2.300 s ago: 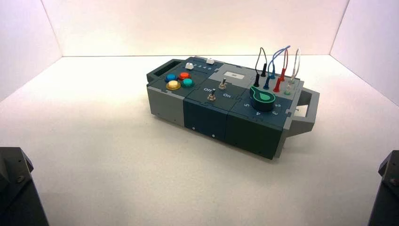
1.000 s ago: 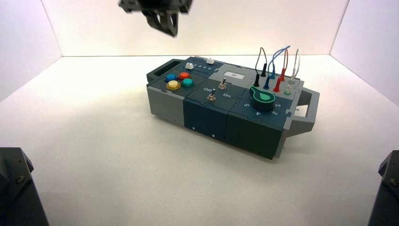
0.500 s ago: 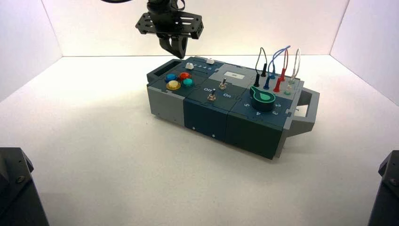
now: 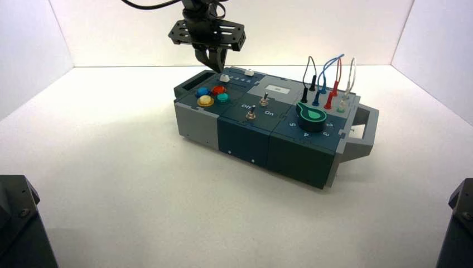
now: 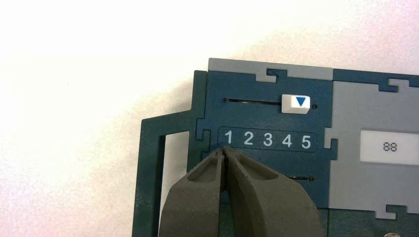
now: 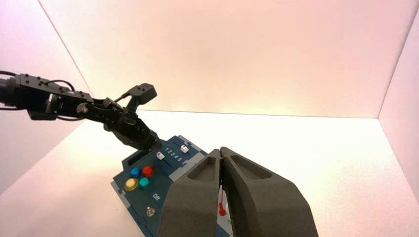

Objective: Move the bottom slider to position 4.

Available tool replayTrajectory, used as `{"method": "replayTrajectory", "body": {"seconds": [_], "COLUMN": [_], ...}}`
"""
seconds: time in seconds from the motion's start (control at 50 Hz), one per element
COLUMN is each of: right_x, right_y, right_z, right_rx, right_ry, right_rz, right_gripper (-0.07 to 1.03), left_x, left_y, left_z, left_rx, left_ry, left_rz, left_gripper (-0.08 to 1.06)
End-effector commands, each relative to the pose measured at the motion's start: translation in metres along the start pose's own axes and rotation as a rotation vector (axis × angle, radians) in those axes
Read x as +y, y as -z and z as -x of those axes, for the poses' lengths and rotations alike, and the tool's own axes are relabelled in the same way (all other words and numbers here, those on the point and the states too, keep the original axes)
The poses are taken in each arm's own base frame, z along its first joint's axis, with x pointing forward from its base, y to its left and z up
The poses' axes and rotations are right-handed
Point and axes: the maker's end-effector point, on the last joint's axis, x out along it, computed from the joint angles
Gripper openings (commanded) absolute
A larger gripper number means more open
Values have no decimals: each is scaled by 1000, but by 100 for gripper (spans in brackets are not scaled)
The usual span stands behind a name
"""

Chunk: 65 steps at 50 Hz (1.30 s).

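Note:
The bottom slider's white knob sits at the left end of its track on the back of the box. It also shows in the right wrist view. In the left wrist view my left gripper hides it, fingers shut with nothing between them, tips just under the printed digit 1. Position 4 lies in the row of white digits to the side. The twin slider's knob stands above digit 5. The left gripper hovers just above the bottom knob. My right gripper stays back, shut and empty.
Four coloured buttons, two silver toggle switches, a green dial and plugged wires fill the box top. A small display reads 88. Grey handles stick out at both ends.
My left arm came into view from the top and dropped down and rightwards until its shut fingertips hang over the bottom slider's knob. The box and right arm have not moved.

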Motion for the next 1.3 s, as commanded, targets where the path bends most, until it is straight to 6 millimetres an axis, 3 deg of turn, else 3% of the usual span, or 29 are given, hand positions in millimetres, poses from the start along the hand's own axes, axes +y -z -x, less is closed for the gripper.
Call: {"method": "replayTrajectory", "body": {"seconds": [0.02, 0.72, 1.3], "right_x": [1, 1, 0], "right_y": [-4, -5, -5], "right_z": [0, 1, 0], "right_rx": [-7, -12, -11], "right_ry": [-3, -1, 2], "right_rz": [-1, 2, 3], "right_gripper": [-2, -2, -2], "left_x": [3, 9, -19], "left_y": [-16, -12, -5], "left_z": [11, 3, 4], "left_rx": [-39, -18, 7], "left_ry": [-2, -11, 15], "left_rz": [4, 7, -42], "left_gripper": [-3, -3, -3]}}
